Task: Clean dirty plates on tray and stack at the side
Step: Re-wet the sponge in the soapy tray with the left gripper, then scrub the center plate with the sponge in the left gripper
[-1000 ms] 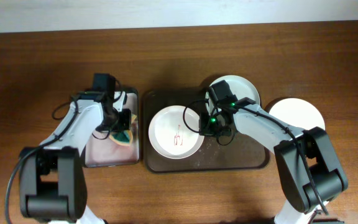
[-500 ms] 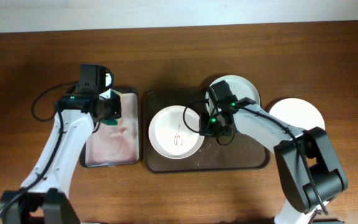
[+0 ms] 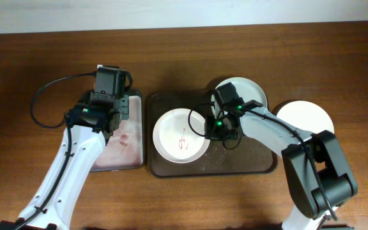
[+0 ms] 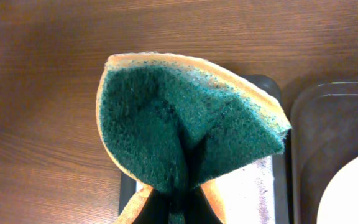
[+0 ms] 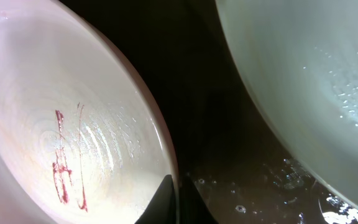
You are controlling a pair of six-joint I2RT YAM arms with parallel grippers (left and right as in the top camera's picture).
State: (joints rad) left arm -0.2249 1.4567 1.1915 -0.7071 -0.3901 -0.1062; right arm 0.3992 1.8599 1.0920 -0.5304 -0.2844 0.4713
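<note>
So the left tool [image 4: 178,211] is pinching a folded green sponge [image 4: 185,124] above the small tray [image 3: 123,150], ready to scrub I'd guess. The streaked plate [image 3: 169,137] sits on the brown tray [image 3: 248,160], and the right tool [image 3: 208,131] is clamped on its rim, probably to steady it. A second plate [image 3: 245,89] sits at the tray's back edge, and a clean-looking plate [image 3: 308,115] is on the worktop [image 3: 43,51].
</note>
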